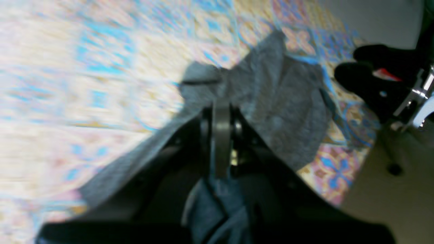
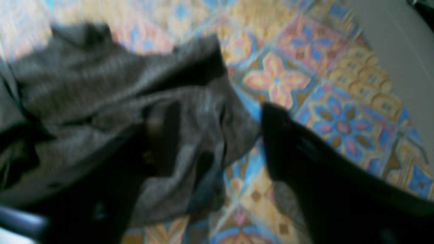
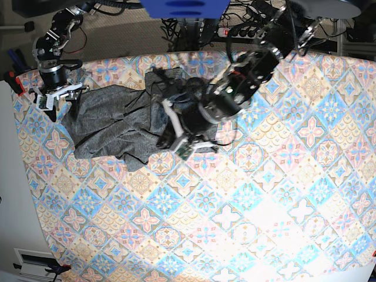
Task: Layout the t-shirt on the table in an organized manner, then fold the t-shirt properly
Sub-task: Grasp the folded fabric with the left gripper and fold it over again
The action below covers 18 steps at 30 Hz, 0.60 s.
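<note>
The charcoal-grey t-shirt [image 3: 111,123] lies bunched and creased on the left half of the table [image 3: 235,223]. My left gripper [image 3: 176,138] is shut on nothing, above the t-shirt [image 1: 281,101]; in the left wrist view the left gripper's closed fingers are empty above the cloth. My right gripper [image 3: 59,100] stands at the shirt's upper left corner near the table edge. In the right wrist view the right gripper [image 2: 215,112] is open. One finger is above the t-shirt [image 2: 84,84] and the other above the bare table [image 2: 339,125].
The table's left edge runs close beside the right gripper, with pale floor [image 2: 400,51] beyond it. Cables and a power strip [image 3: 235,29] lie past the far edge. The left arm [image 3: 252,64] reaches in from the top right over the table's middle.
</note>
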Each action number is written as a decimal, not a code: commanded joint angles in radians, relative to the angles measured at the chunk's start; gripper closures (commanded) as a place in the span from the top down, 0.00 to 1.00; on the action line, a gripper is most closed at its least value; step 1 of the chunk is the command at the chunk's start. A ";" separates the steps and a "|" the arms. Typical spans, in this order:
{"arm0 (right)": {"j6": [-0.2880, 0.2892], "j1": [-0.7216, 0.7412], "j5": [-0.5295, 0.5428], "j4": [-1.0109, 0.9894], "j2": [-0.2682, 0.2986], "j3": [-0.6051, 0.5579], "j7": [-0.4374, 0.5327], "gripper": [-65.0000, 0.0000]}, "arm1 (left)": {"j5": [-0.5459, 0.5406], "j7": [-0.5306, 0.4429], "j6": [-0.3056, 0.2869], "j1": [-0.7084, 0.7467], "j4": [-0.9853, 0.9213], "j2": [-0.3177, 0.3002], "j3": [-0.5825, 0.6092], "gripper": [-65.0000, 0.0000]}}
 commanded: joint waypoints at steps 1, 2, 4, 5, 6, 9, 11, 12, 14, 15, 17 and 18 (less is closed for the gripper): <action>0.003 0.006 0.041 0.022 0.015 0.003 0.027 0.68 | -0.008 -0.015 -0.005 0.002 0.044 -0.014 -0.016 0.00; 0.003 0.006 0.064 0.022 0.015 0.003 0.027 0.74 | -0.008 -0.013 -0.005 0.020 0.068 -0.036 -0.033 0.00; 0.003 0.004 0.128 0.017 0.018 0.003 0.026 0.84 | -0.008 -0.013 -0.005 0.062 0.108 -0.077 -0.081 0.00; 0.003 0.004 0.168 0.013 0.020 0.003 0.026 0.86 | -0.008 -0.013 -0.005 0.085 0.123 -0.097 -0.114 0.00; 0.003 0.006 0.204 0.010 0.020 0.008 0.023 0.86 | -0.008 -0.016 -0.005 0.106 0.131 -0.116 -0.150 0.00; 0.003 0.006 0.289 -0.030 0.020 0.057 -0.066 0.86 | -0.008 -0.019 -0.008 0.168 0.134 -0.139 -0.276 0.00; 0.003 0.009 0.305 -0.079 0.020 0.075 -0.146 0.86 | -0.008 -0.019 -0.011 0.201 0.134 -0.139 -0.357 0.00; 0.003 0.030 0.311 -0.099 0.020 0.081 -0.175 0.86 | -0.008 -0.018 -0.013 0.217 0.134 -0.139 -0.397 0.00; 0.003 0.079 0.312 -0.133 0.020 0.087 -0.189 0.86 | -0.008 -0.019 -0.013 0.243 0.136 -0.139 -0.463 0.00; 0.003 0.102 0.312 -0.149 0.020 0.092 -0.194 0.86 | -0.008 -0.019 -0.013 0.255 0.142 -0.140 -0.492 0.00; 0.003 0.137 0.312 -0.184 0.020 0.095 -0.194 0.86 | -0.008 -0.019 -0.014 0.286 0.148 -0.140 -0.549 0.00; 0.003 0.153 0.312 -0.208 0.020 0.095 -0.195 0.86 | -0.008 -0.021 -0.014 0.303 0.151 -0.140 -0.573 0.00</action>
